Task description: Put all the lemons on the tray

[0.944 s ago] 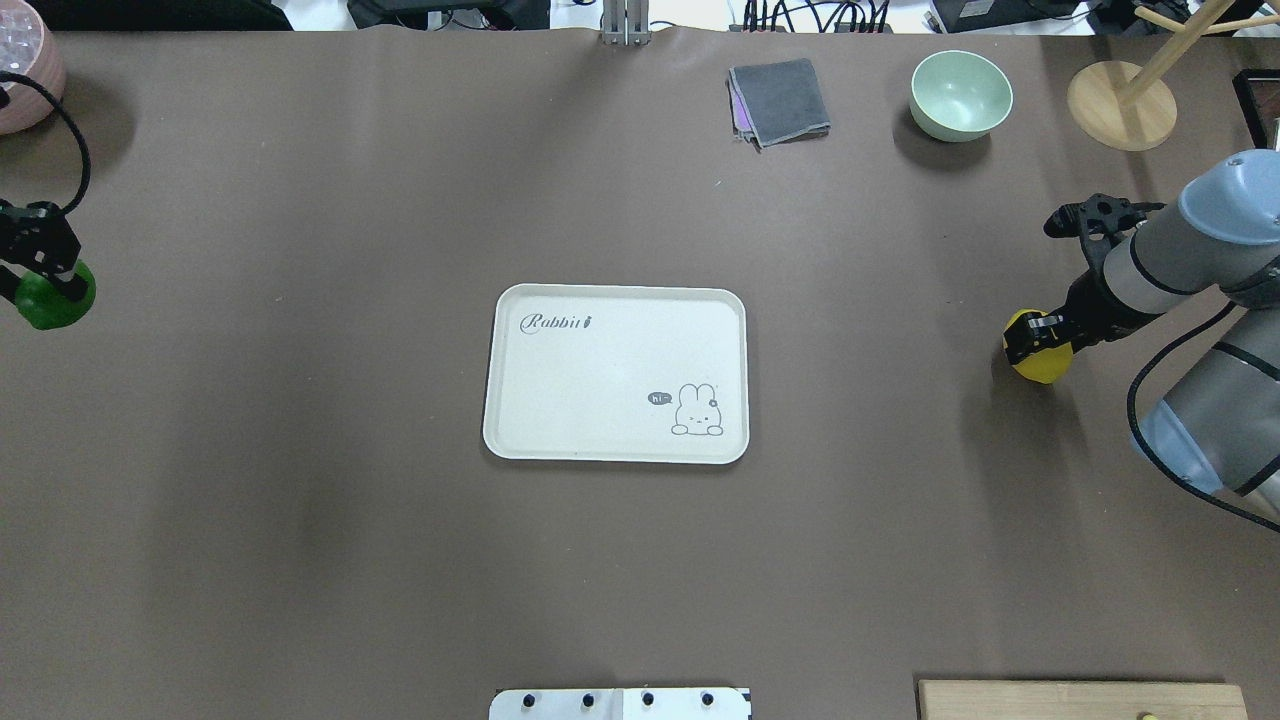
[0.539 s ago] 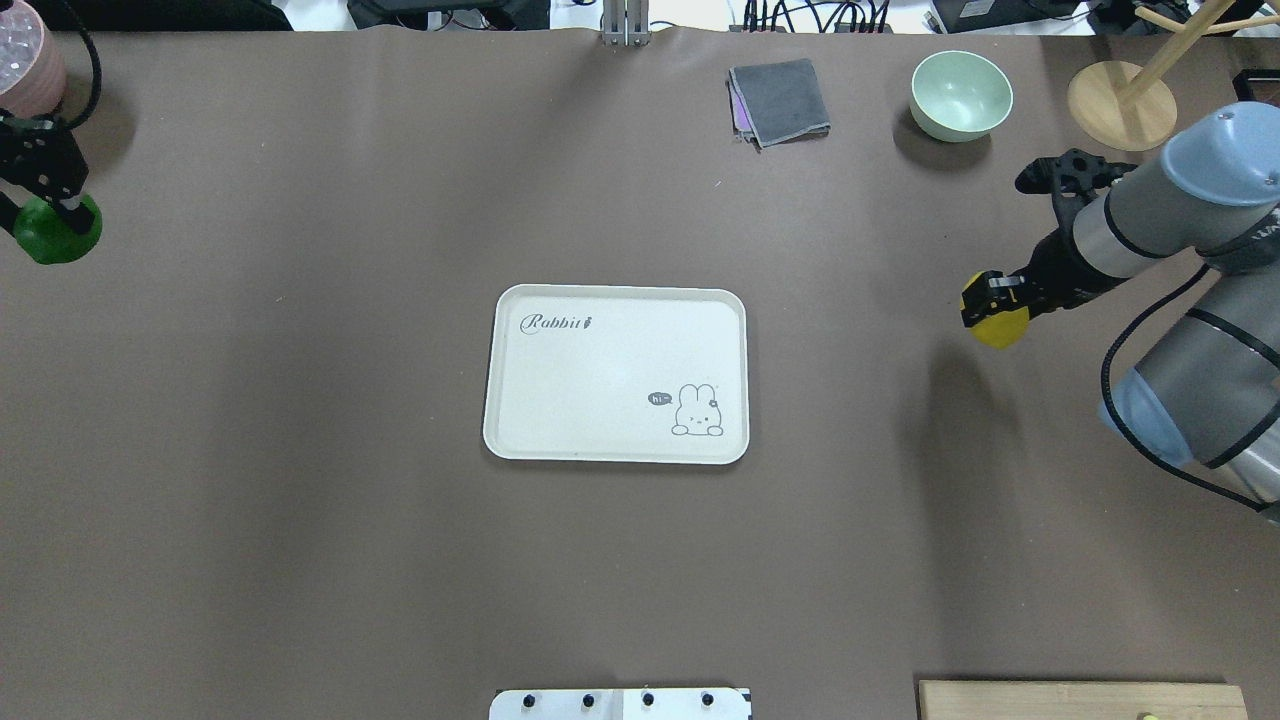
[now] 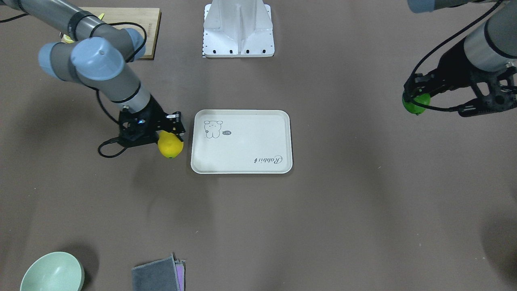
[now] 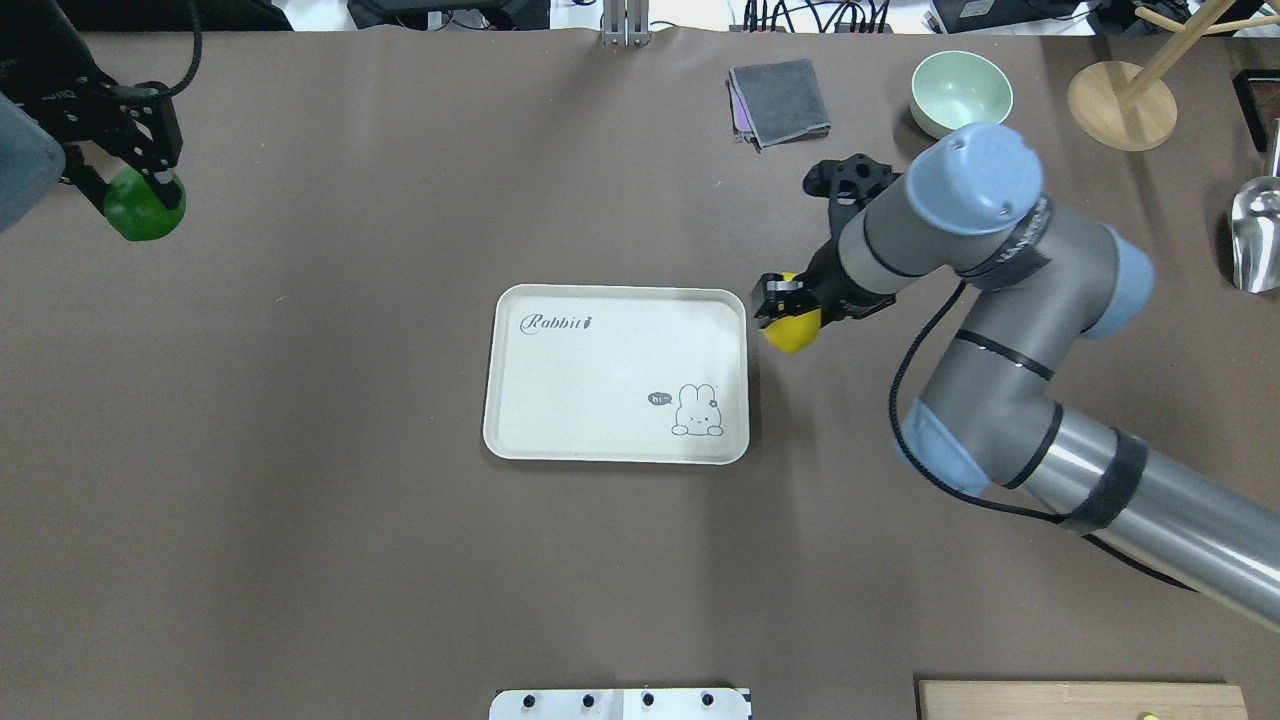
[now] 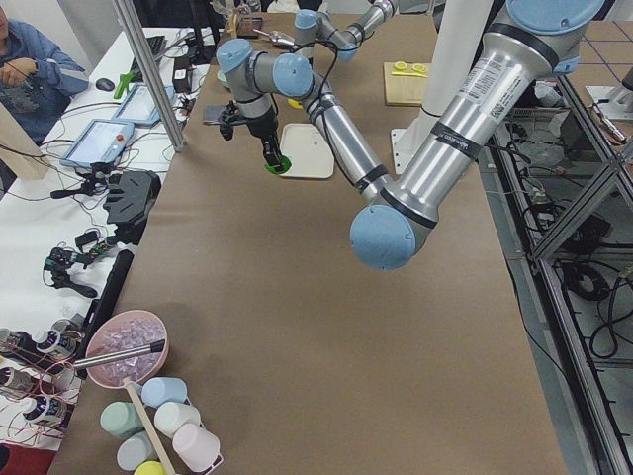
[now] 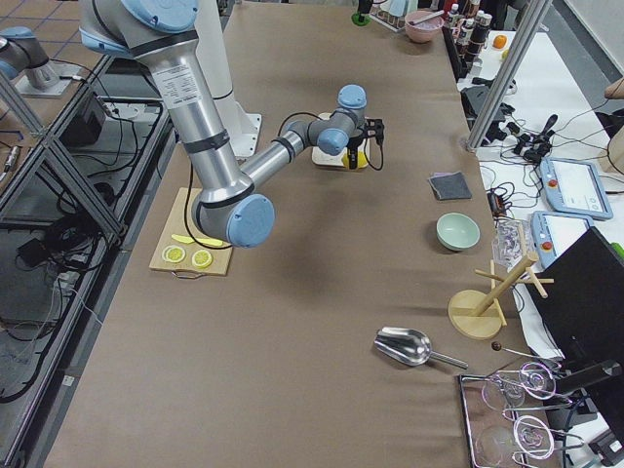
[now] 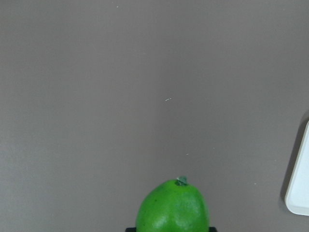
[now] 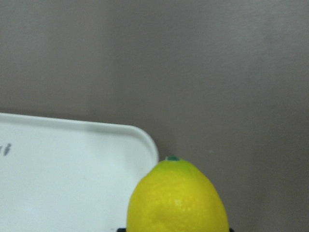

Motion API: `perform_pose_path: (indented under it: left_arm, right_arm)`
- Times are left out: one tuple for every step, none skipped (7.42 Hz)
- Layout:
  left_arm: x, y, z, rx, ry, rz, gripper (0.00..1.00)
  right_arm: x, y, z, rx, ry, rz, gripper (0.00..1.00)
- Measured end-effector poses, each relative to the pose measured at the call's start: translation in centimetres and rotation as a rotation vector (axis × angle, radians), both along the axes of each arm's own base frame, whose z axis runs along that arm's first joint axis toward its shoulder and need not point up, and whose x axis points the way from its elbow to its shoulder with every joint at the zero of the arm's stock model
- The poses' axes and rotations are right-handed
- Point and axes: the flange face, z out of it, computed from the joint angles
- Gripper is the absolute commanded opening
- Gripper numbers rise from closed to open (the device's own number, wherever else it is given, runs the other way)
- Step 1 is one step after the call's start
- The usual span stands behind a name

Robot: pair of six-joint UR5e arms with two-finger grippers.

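The yellow lemon (image 4: 792, 328) is a smooth, slightly dimpled oval with a small green stem nub at its tip. The green lemon (image 4: 143, 208) is smaller, glossy, and has the same pointed end. The tray (image 4: 610, 370) is a flat, matte off-white rectangle with rounded corners and a low rim. It lies in the middle of the dull brown tabletop (image 4: 300, 560).

My right fingers (image 4: 775, 293) pinch the yellow lemon at its back end, so most of the fruit sticks out beyond them, nub forward. It hangs just beside the tray's right short edge, near the far corner. On the right wrist camera its tip sits just past the rounded corner, not over the tray. Its shadow falls apart from it, so I read it as held off the tabletop.

My left fingers (image 4: 168, 160) clamp the green lemon from both sides, far out on the left of the tabletop and well apart from the tray.

The right arm reaches in low, elbow folded and wrist turned toward the tray. The left arm stretches outward, its wrist angled down.
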Motion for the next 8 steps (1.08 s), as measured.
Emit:
perform_pose_path:
  left_arm:
    - [2.6, 0.5, -1.1, -0.015, -0.004, 0.004, 0.0]
    - [5.3, 1.2, -2.0, -0.017, -0.012, -0.001, 0.0]
    - [8.0, 1.9, -2.6, -0.019, -0.02, -0.017, 0.0]
    - [10.4, 2.6, -3.2, -0.028, -0.019, -0.03, 0.0]
    - [12.5, 3.2, -4.0, -0.041, -0.016, -0.037, 0.0]
    - [14.4, 3.6, -4.7, -0.05, -0.016, -0.046, 0.0]
    - [16.3, 4.1, -5.1, -0.053, -0.02, -0.06, 0.0]
    - [18.0, 4.6, -5.3, -0.057, -0.021, -0.073, 0.0]
  right_arm:
    - [-4.4, 1.3, -2.2, -0.01, -0.005, 0.0, 0.0]
    - [-7.9, 2.3, -3.5, -0.017, 0.002, -0.005, 0.0]
    - [-9.8, 3.0, -4.0, -0.019, 0.008, -0.009, 0.0]
    - [-10.6, 3.3, -4.1, -0.02, 0.011, -0.011, 0.98]
    - [-10.9, 3.4, -4.0, -0.021, 0.014, -0.011, 1.0]
    - [-11.0, 3.4, -3.9, -0.022, 0.019, -0.009, 1.0]
    - [-10.7, 3.2, -3.7, -0.022, 0.022, -0.001, 1.0]
    - [-9.5, 2.3, -3.4, -0.025, 0.022, 0.014, 1.0]
